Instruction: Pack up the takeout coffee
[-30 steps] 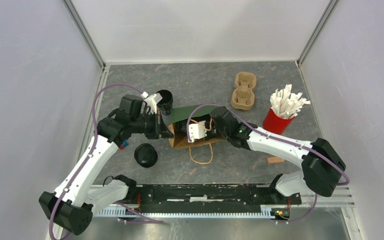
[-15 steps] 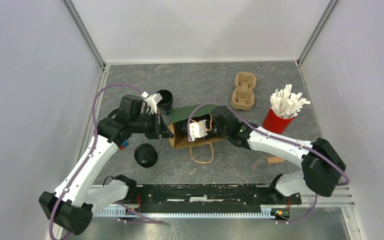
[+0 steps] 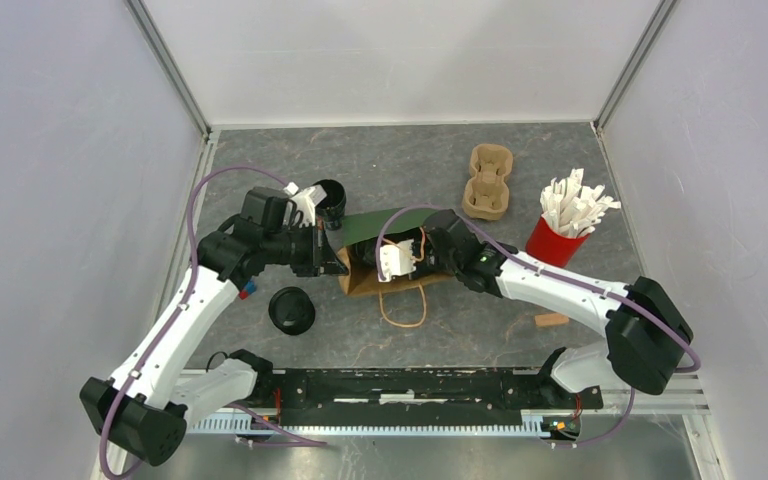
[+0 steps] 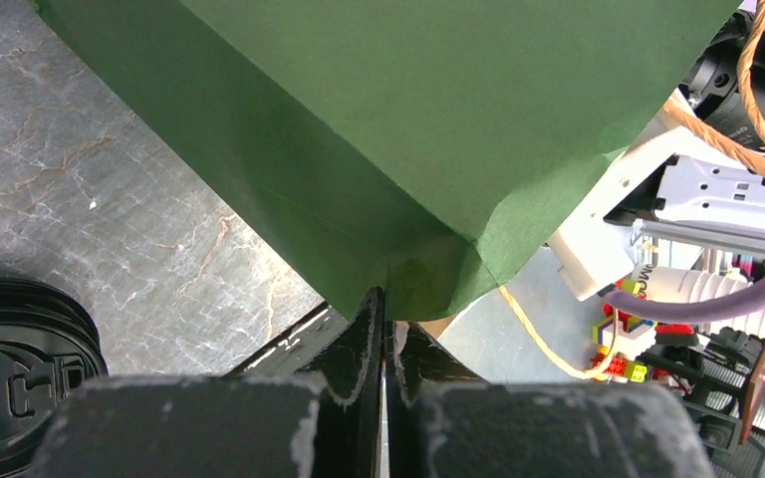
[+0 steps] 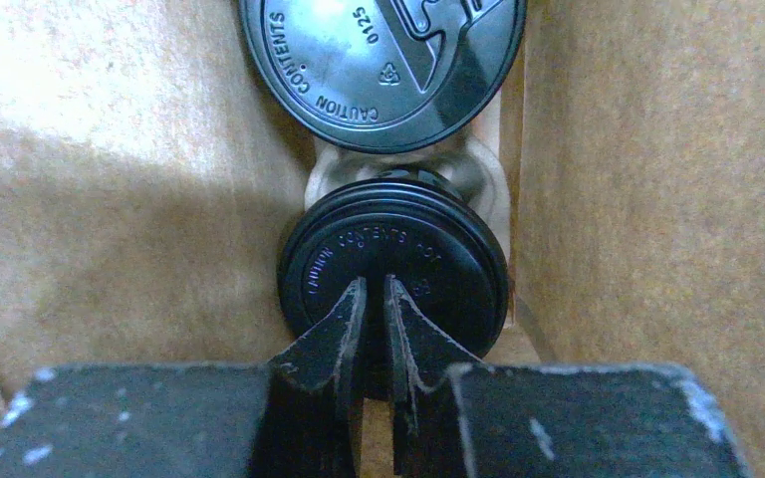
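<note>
From above, the green paper bag (image 3: 385,226) lies in the middle of the desk (image 3: 410,160), its brown-lined mouth and string handle on the near side. The right arm's wrist fills that mouth, so the right claw and the bag's contents are hidden in this view. The right wrist view goes inside: brown paper walls and two takeout coffees, lids facing us. The inner cup (image 5: 383,60) is cut off by the top edge, the outer cup (image 5: 398,244) is in full view, and a strip of tan pulp shows between them. The right claw (image 5: 374,291) sits in front of that nearer lid, fingers a slit apart; whether it nips anything, I cannot tell. In the left wrist view, the left claw (image 4: 385,311) is pressed together on the bag's green edge. A third cup (image 3: 291,310) stands near-left of the bag and a fourth cup (image 3: 330,198) at its far-left corner, lid hard to make out.
</note>
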Available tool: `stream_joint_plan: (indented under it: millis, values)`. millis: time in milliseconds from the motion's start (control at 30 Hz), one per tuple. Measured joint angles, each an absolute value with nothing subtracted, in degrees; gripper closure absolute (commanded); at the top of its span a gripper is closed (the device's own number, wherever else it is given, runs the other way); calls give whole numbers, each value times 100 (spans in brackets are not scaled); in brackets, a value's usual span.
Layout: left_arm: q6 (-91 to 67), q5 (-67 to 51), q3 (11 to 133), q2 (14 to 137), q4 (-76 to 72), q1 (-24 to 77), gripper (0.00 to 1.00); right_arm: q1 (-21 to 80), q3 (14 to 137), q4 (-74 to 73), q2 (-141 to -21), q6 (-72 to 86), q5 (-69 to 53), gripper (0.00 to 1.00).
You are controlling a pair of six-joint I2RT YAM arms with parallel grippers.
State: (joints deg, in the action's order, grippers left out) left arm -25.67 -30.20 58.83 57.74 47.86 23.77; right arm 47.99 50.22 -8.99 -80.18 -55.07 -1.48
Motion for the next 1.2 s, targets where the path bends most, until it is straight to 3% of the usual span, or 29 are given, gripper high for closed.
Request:
stream_joint_plan:
  millis: [1200]
  values:
    - [-2856,-3096,6285,6099,4790,2377,98,4781,6230,-2567,-7435,-4659,-1452,81]
